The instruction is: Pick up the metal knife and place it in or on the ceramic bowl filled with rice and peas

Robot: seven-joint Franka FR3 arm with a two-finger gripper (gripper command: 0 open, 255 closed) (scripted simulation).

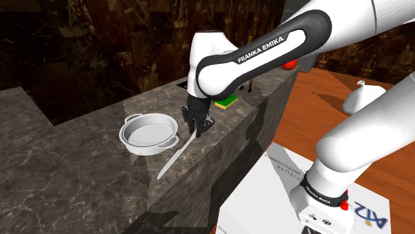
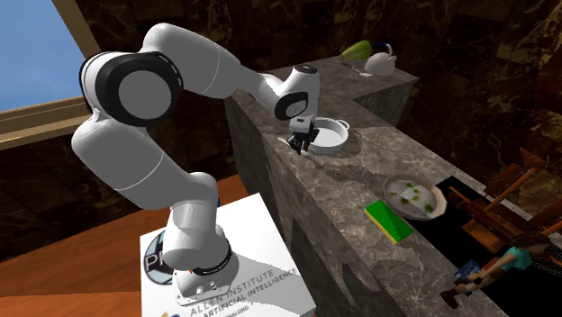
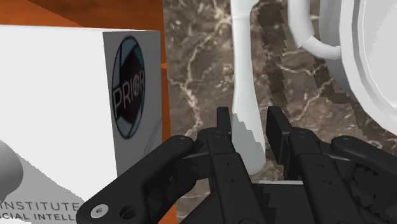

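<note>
The knife [image 1: 174, 159] is drawn pale grey and lies along the marble counter [image 1: 80, 166] close to its front edge, blade pointing toward the shoulder view's lower left. My gripper [image 1: 197, 123] stands over its handle end. In the wrist view the two fingers [image 3: 222, 127] stand open on both sides of the handle, and the blade [image 3: 242, 57] runs away from them. The gripper [image 3: 249, 124] is not yet shut on the knife. The bowl of rice and peas [image 2: 441, 203] sits farther along the counter, well away from the gripper [image 2: 303, 142].
A white two-handled pan [image 1: 149, 133] stands right beside the knife and gripper. A green sponge [image 2: 389, 221] lies next to the bowl. A white teapot [image 2: 383, 61] sits at the counter's far end. My stand [image 1: 312, 193] is below the counter edge.
</note>
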